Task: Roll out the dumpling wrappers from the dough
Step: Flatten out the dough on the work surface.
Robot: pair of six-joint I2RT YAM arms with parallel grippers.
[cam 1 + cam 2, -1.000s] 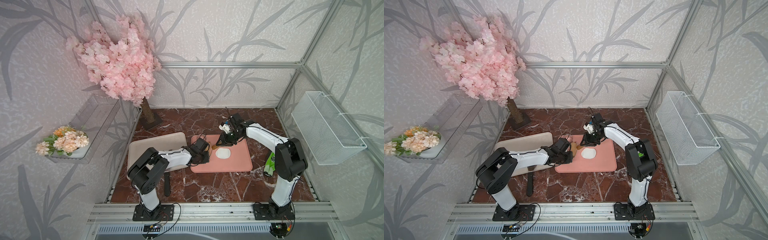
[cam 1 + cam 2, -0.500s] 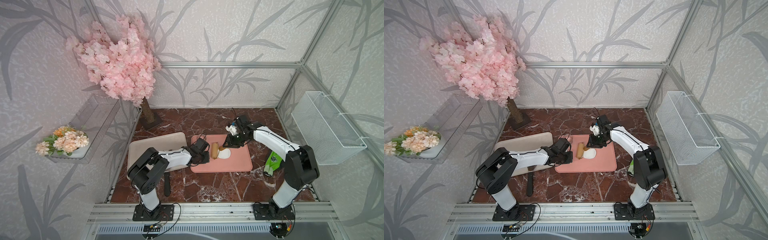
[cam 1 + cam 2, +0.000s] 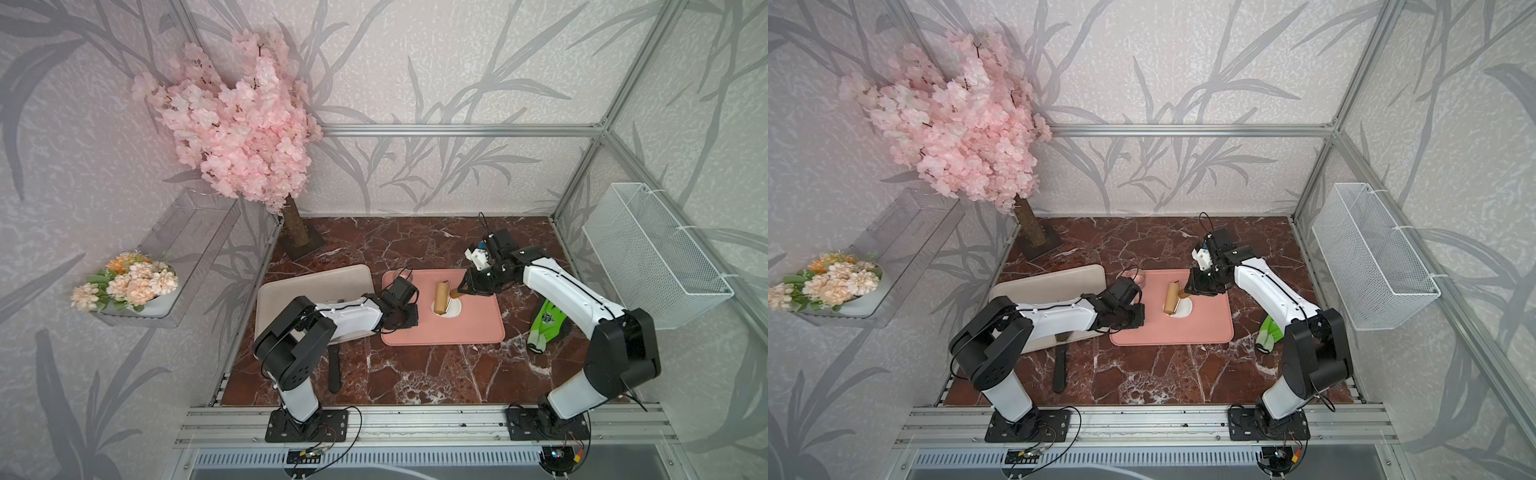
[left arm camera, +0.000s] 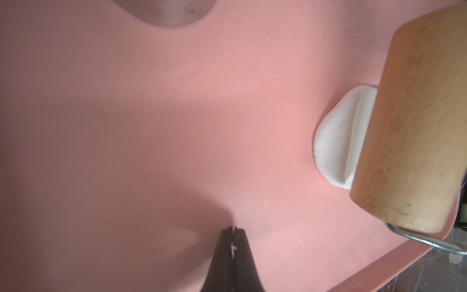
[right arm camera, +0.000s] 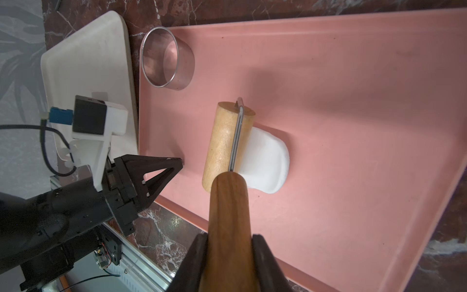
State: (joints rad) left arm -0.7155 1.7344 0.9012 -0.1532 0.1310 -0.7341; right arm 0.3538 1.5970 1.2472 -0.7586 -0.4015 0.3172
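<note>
Wooden roller hides part of dough, glass cup stands nearby

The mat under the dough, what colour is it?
Plain salmon pink; the mat shows best in the right wrist view.

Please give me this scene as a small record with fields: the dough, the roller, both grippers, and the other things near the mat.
dough: white, partly flattened, on the pink mat; not yet a round wrapper
roller: wooden drum lying over one side of the dough
right gripper: shut on the roller's handle
left gripper: shut, resting on the mat, apart from the dough
glass cup: clear, at a mat corner
beige tray: beside the mat
</note>
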